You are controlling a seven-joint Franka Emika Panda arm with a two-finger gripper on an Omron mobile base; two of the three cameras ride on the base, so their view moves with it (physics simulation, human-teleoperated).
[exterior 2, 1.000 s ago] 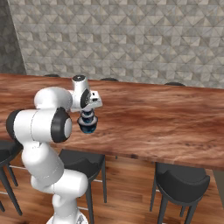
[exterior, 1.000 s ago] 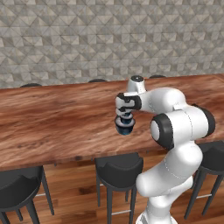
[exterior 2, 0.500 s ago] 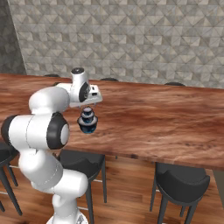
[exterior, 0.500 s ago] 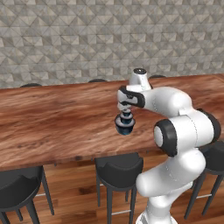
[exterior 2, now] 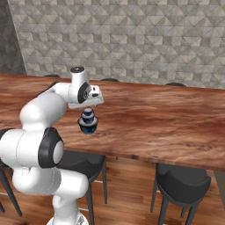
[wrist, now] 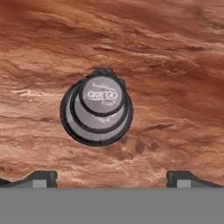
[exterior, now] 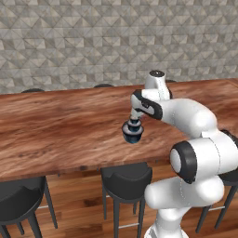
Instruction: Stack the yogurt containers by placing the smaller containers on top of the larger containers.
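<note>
Three dark-blue yogurt containers stand stacked on the wooden counter [exterior: 56, 130]. The widest cup [exterior: 133, 136] [exterior 2: 88, 128] is at the bottom, and the medium cup [exterior: 134, 126] [exterior 2: 88, 117] sits on its lid. From straight above, the hand view shows the tiny cup's lid [wrist: 102, 94] on the medium lid [wrist: 82, 114], inside the wide cup's rim [wrist: 66, 124]. My gripper [exterior: 135, 116] [exterior 2: 88, 105] [wrist: 111, 178] hangs open just above the stack. Its fingertips [wrist: 42, 176] are spread wide and touch nothing.
The stack is near the counter's front edge [exterior: 93, 168]. Black stools [exterior: 126, 176] [exterior 2: 182, 182] stand under that edge. A grey stone wall [exterior: 93, 42] runs behind the counter.
The hand has lifted a little off the top of the stack and the arm has swung outward. The stacked cups have stayed in place.
</note>
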